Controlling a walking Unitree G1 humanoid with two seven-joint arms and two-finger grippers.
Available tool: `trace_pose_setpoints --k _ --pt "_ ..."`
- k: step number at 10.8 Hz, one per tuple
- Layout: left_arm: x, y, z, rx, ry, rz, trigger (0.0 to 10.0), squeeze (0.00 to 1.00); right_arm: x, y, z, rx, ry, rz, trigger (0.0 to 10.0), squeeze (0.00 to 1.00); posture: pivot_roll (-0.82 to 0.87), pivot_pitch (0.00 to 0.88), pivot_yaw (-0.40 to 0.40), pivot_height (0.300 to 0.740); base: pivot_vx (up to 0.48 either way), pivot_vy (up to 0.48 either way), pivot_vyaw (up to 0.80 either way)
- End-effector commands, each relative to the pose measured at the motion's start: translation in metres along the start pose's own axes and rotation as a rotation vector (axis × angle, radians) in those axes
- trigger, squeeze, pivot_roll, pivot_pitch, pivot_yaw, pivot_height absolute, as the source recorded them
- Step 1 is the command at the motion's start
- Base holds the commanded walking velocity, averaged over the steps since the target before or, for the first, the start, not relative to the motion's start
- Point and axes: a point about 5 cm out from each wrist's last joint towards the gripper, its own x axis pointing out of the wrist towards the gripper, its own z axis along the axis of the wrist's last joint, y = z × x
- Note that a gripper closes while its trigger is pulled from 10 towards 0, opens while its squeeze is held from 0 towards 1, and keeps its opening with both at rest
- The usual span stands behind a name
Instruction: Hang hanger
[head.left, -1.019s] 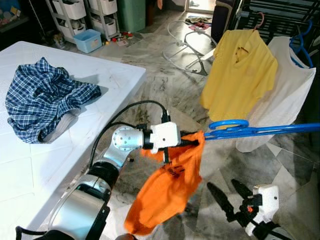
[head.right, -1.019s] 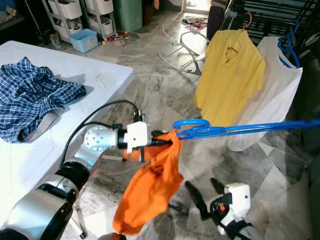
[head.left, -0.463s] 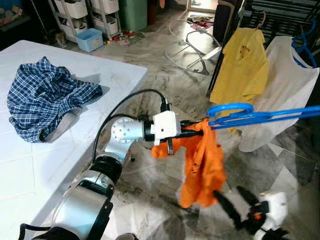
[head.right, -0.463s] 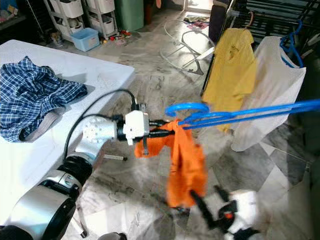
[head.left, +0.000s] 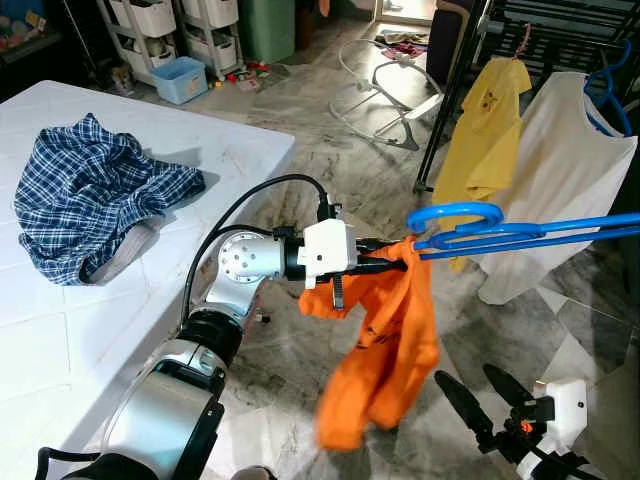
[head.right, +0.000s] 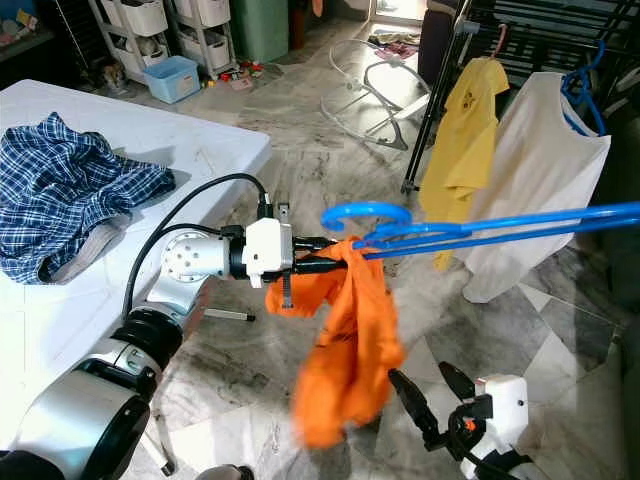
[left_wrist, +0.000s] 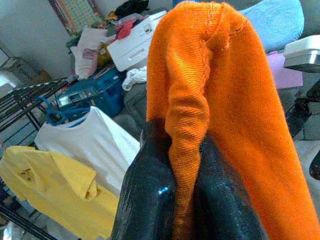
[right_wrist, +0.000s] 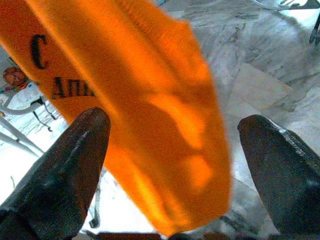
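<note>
My left claw (head.left: 392, 255) was clamped tight on a fold of the orange shirt (head.left: 385, 340), right beside the blue hanger (head.left: 520, 233), which stretched level toward the drying rack (head.left: 545, 25). Over the last second the shirt had swung from a broad drape into a narrow bunch, and its hem blurred, so I judged it not yet settled. My right claw (head.left: 487, 400) sat low with fingers spread wide, holding nothing, just to the right of the cloth. The hanger was not yet on the rack.

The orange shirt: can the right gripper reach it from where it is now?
Probably yes. The right gripper is open just beside the hanging orange shirt, with nothing between them. The left gripper holds the shirt's top.
</note>
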Motion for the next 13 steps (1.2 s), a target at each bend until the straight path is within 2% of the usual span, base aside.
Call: trace_pose_setpoints --k 1,2,3,4,5,6,7,8,9,10,11,13 --pt "0.0 0.007 0.008 0.033 -0.025 0.002 10.0 0.0 -0.002 0.0 0.004 -0.008 -0.015 0.002 10.0 0.0 0.03 0.089 0.021 0.74 0.0 0.0 0.0" --pt "-0.005 -0.007 -0.001 0.072 0.025 -0.093 10.0 0.0 -0.014 -0.052 0.06 -0.045 -0.129 -0.201 10.0 0.0 0.03 0.107 0.025 0.74 0.0 0.0 0.0" --pt "-0.004 -0.01 0.0 0.077 0.016 -0.111 10.0 0.0 -0.011 -0.059 0.071 -0.059 -0.158 -0.237 10.0 0.0 0.04 0.107 0.024 0.74 0.0 0.0 0.0" --pt "-0.004 -0.014 0.001 0.092 0.003 -0.131 10.0 0.0 -0.003 -0.062 0.077 -0.027 -0.194 -0.271 10.0 0.0 0.05 0.108 0.024 0.74 0.0 0.0 0.0" --pt "-0.008 -0.022 -0.001 0.094 0.003 -0.153 10.0 0.0 0.004 -0.066 0.088 0.055 -0.273 -0.325 10.0 0.0 0.05 0.111 0.026 0.74 0.0 0.0 0.0" --pt "-0.008 -0.026 -0.003 0.1 0.001 -0.163 10.0 0.0 0.012 -0.065 0.086 0.116 -0.251 -0.348 10.0 0.0 0.05 0.115 0.023 0.74 0.0 0.0 0.0" --pt "-0.005 -0.027 -0.002 0.119 -0.012 -0.137 10.0 0.0 0.026 -0.049 0.077 0.131 -0.177 -0.282 10.0 0.0 0.05 0.116 0.02 0.74 0.0 0.0 0.0" --pt "0.0 -0.027 0.0 0.137 -0.027 -0.119 10.0 0.0 0.038 -0.037 0.06 0.169 -0.122 -0.252 10.0 0.0 0.05 0.119 0.018 0.74 0.0 0.0 0.0" --pt "0.007 -0.026 0.004 0.128 -0.065 -0.09 10.0 0.0 0.05 -0.028 0.034 0.228 -0.013 -0.235 10.0 0.0 0.04 0.125 0.018 0.74 0.0 0.0 0.0" --pt "0.009 -0.026 0.006 0.13 -0.079 -0.084 10.0 0.0 0.053 -0.023 0.026 0.248 0.03 -0.218 10.0 0.0 0.04 0.13 0.017 0.74 0.0 0.0 0.0" --pt "0.013 -0.024 0.01 0.135 -0.102 -0.081 10.0 0.0 0.058 -0.021 0.01 0.254 0.133 -0.216 10.0 0.0 0.04 0.133 0.018 0.74 0.0 0.0 0.0" --pt "0.018 -0.025 0.019 0.145 -0.151 -0.097 10.0 0.0 0.058 -0.029 0.005 0.248 0.191 -0.209 10.0 0.0 0.04 0.138 0.015 0.74 0.0 0.0 0.0"
